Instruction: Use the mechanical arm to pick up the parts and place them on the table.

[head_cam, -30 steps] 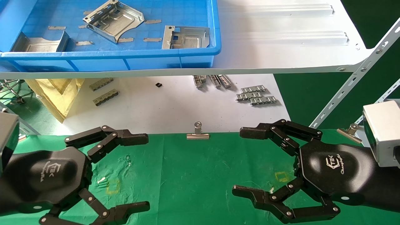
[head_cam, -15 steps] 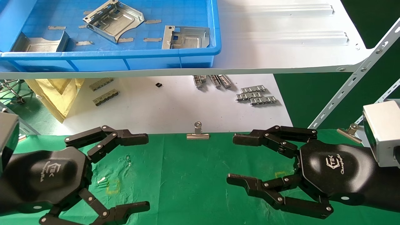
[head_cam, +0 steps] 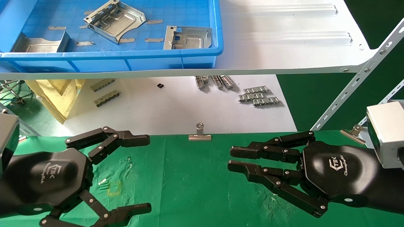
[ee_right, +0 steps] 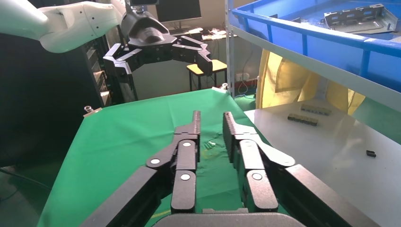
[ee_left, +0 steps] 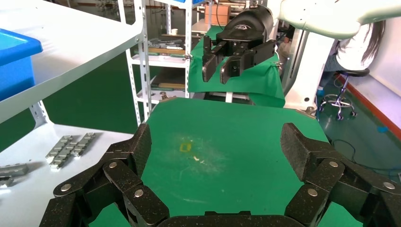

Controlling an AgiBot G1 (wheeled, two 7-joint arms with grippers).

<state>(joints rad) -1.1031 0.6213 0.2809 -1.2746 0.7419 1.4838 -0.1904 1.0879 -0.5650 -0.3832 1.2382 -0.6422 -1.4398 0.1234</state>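
Three silver-grey parts lie in the blue tray (head_cam: pixel 110 55) on the shelf: one in the middle (head_cam: pixel 115 20), one at the tray's right (head_cam: pixel 187 37), one at its left (head_cam: pixel 39 44). One part also shows in the right wrist view (ee_right: pixel 359 16). My left gripper (head_cam: pixel 149 174) hovers wide open and empty over the left of the green table (head_cam: pixel 189 183); its own view (ee_left: pixel 217 146) shows only cloth between the fingers. My right gripper (head_cam: pixel 229 158) hovers over the table's right, fingers drawn together to a narrow gap, holding nothing (ee_right: pixel 212 118).
The white shelf (head_cam: pixel 284 47) overhangs a lower white surface with ribbed metal strips (head_cam: pixel 258 96) and a yellow bag (head_cam: pixel 60 91). Binder clips (head_cam: pixel 199 134) (head_cam: pixel 353 132) pin the cloth's far edge. A slanted shelf brace (head_cam: pixel 356 82) rises at the right.
My right gripper's fingers have closed from wide open to nearly together, with nothing between them. The left arm and the parts have not moved.
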